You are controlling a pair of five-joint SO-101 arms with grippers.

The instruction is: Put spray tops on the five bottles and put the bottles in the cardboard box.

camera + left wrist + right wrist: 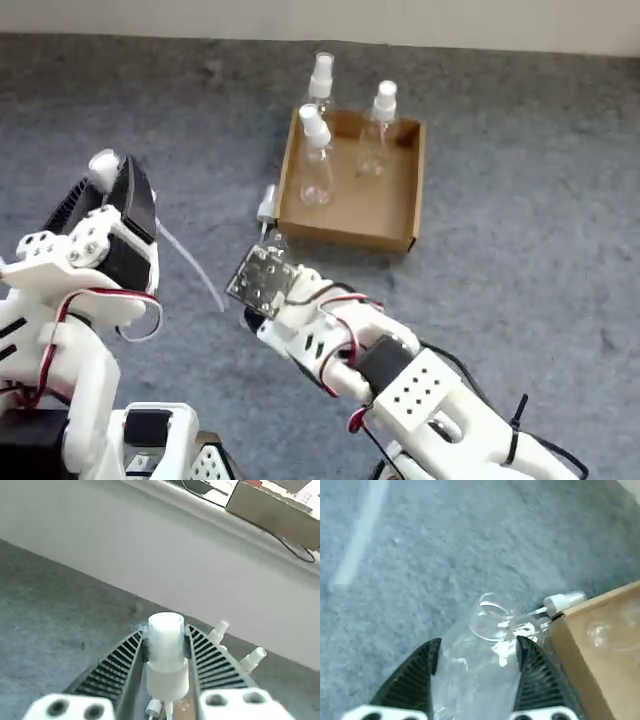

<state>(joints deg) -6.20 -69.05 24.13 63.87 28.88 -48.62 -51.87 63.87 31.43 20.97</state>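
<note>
Beside cardboard box (345, 233), right pincer (477, 647) clasps bottle (475, 677) (open-necked).

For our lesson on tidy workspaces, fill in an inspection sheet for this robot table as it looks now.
Surface: grey carpet, flat.
Job's things: cardboard box holds a first bottle and a second bottle, both capped; a third bottle, capped, stands in it too; a loose spray top lies beside the box.
Clutter: nothing seen.
Grippers: left gripper shut on a held spray top; right gripper shut on an open bottle.
Cables: red wires on both arms.
Surroundings: pale wall.
</note>
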